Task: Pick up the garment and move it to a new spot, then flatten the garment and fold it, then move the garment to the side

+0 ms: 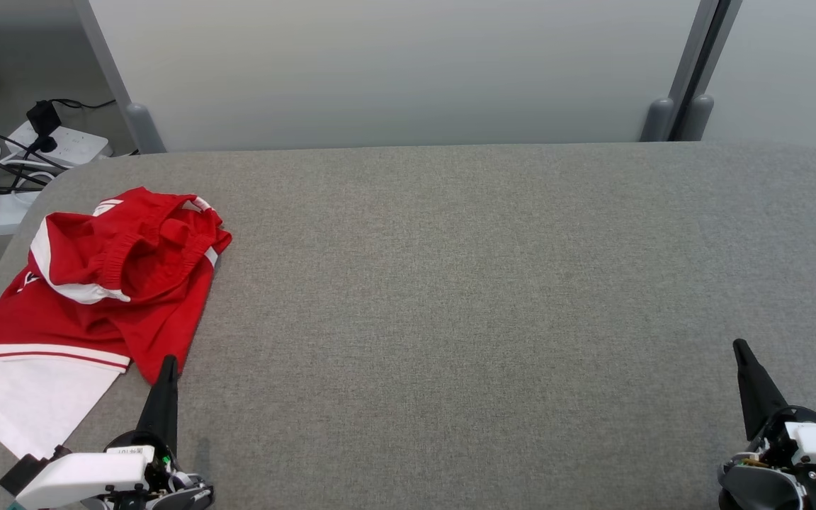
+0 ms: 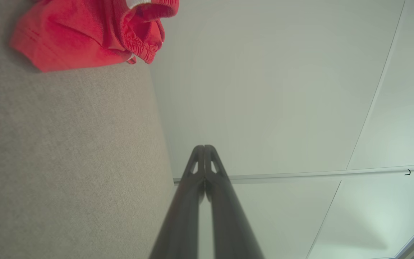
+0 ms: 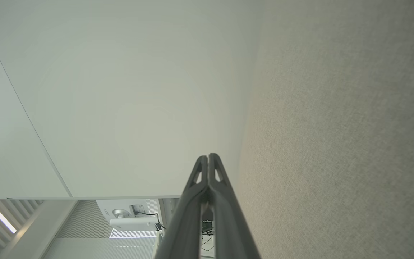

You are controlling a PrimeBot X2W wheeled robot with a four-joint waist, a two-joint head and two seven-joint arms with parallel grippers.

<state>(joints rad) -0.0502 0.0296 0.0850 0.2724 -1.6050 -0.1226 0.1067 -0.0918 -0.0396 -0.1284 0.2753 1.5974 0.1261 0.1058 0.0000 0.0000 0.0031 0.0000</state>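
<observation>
- The red and white garment (image 1: 96,283) lies crumpled at the left end of the grey bench (image 1: 450,283) (waistband bunched on top, white panel toward the near edge).
- The left tool (image 1: 168,363) is clenched on nothing, with its tip just beside the garment's near red corner. In its wrist view that corner sits off to the side.
- The right tool (image 1: 739,347), likewise clenched and empty, is at the bench's right end, well apart from the garment.

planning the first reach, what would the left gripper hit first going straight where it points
Probably the pale wall panel past the far edge of the table. The shut left gripper aims above the tabletop, and the red garment lies off to one side, though close. Depth is unclear.
</observation>
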